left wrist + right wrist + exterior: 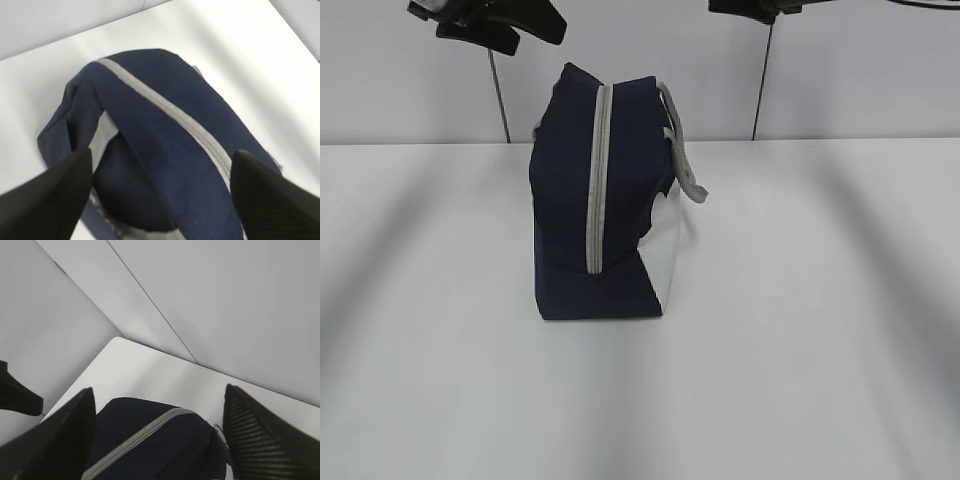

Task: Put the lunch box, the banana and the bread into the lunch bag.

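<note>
The navy-blue lunch bag point(560, 200) stands on the white table with its end toward the exterior camera. Its grey zipper point(598, 180) runs closed over the top and down the end, and a grey strap handle point(682, 150) hangs on its right side. My left gripper point(162, 157) hovers open above the lunch bag point(165, 125), touching nothing; the exterior view has it at the top left point(505, 25). My right gripper point(159, 392) is also open and empty, high above the bag point(150, 440). The lunch box, the banana and the bread are out of view.
The white table point(820, 300) spreads around the bag on all sides. A pale wall with dark vertical seams point(760, 90) closes the back. The bag's white side panel point(665, 255) faces right.
</note>
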`<state>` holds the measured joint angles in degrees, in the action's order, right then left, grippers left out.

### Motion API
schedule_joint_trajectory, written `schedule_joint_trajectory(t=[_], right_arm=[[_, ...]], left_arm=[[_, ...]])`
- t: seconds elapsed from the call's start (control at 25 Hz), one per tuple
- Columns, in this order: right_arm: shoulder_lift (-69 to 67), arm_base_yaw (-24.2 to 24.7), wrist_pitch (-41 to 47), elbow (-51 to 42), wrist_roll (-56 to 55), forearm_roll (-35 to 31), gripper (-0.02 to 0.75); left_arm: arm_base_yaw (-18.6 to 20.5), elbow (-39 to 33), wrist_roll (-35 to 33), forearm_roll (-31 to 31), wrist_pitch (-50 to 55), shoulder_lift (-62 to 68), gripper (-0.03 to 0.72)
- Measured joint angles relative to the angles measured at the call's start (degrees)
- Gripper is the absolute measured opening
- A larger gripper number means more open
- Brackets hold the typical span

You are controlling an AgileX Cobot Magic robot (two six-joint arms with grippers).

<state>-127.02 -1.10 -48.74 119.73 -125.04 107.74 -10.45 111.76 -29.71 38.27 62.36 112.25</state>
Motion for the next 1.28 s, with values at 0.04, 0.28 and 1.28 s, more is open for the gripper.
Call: schedule_joint_trajectory(t=[0.04,0.28,1.28], right_arm=[[2.7,0.1,1.2,-2.8,0.2,0.0,0.586],[16.9,0.1,9.8,-22.5,3.0,0.0,0.585],[44.7,-4.5,35.6,-57.7,7.5,-1.7,0.585]], left_arm=[[0.0,0.0,2.5,-2.0,1.7,-1.0,0.56],[0.0,0.0,15.2,-13.9,8.7,-6.3,0.56],[-0.4,-60.5,19.5,-20.9,4.7,-65.7,0.56]])
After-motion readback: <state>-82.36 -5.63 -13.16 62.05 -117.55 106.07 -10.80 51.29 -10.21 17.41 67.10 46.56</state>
